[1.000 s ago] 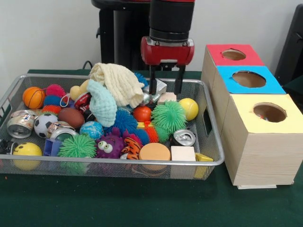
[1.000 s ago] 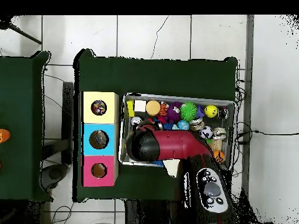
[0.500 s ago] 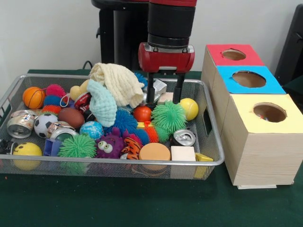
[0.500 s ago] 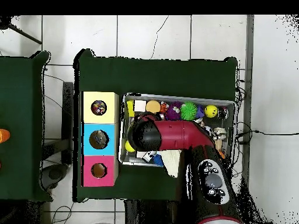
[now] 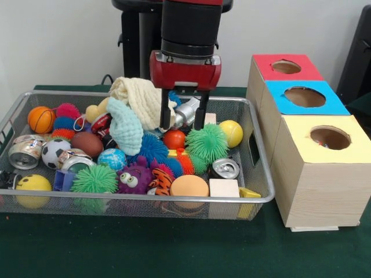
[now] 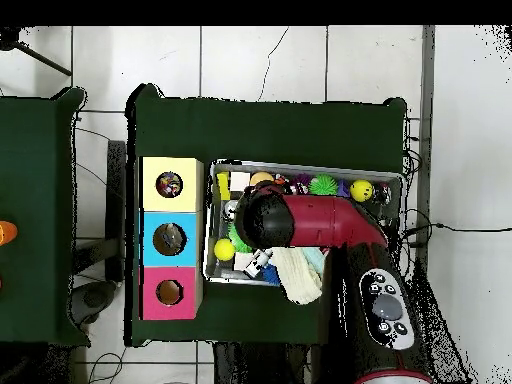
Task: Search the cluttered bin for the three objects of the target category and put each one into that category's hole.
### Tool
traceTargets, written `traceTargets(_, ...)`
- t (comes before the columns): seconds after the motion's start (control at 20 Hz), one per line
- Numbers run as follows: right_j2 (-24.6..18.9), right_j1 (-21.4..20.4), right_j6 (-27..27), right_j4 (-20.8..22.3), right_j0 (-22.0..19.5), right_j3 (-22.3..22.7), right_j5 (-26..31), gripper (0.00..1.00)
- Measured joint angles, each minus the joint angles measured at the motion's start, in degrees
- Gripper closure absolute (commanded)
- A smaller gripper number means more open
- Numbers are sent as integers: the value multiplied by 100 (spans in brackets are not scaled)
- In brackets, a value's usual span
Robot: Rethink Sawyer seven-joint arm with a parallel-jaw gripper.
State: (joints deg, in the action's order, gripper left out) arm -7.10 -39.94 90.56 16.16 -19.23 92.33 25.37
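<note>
The gripper (image 5: 184, 124), fingers spread and empty, is hovering over a small red ball (image 5: 173, 139) mid-bin (image 5: 255, 194), probably light, firm and slippery, best pinched across its middle.

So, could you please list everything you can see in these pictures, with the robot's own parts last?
Wire bin: one, silver, on the table.
Table: one, green cloth.
Sorting box: one, wooden, with red, blue and yellow tops, beside the bin.
Cloths: two, cream and mint, at the bin's back.
Spiky balls: several, green, blue, pink.
Sports balls: basketball, soccer ball, football, at one end.
Cans: a few, silver.
Yellow balls: two, one near the box, one with a smiley face at the bin's far end.
Wooden blocks: a few, front.
Hand: open, above the red ball.
</note>
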Motion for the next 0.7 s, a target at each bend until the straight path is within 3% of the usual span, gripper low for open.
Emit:
traceTargets(0.4,-50,281,0,15,0,-664,435,0)
traceTargets(0.7,-52,543,0,25,0,-1071,449,0)
